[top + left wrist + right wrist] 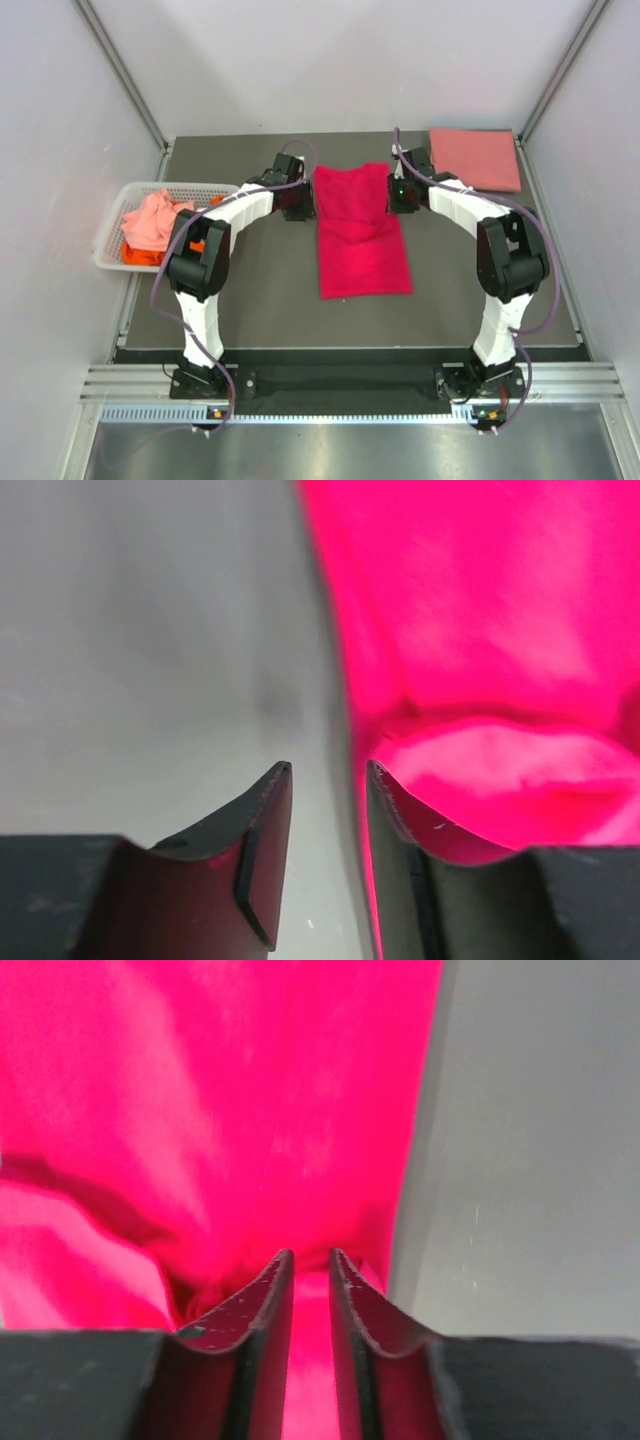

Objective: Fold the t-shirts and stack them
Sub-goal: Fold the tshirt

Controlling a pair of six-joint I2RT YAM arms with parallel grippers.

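Observation:
A bright magenta-red t-shirt (360, 232) lies as a long folded strip in the middle of the dark mat. My left gripper (298, 200) sits at the strip's far left edge. Its jaws are open (329, 768) with bare mat between them, and the cloth (480, 630) lies just past the right finger. My right gripper (403, 192) is at the far right edge, low over the cloth (200, 1110). Its jaws (311, 1255) stand a narrow gap apart and red fabric shows through the gap. A salmon pink t-shirt (476, 158) lies folded flat at the back right.
A white slotted basket (112, 250) stands at the left edge of the mat, holding a crumpled pale coral shirt (155, 220) over an orange one (145, 257). Grey walls close in the left, right and back sides.

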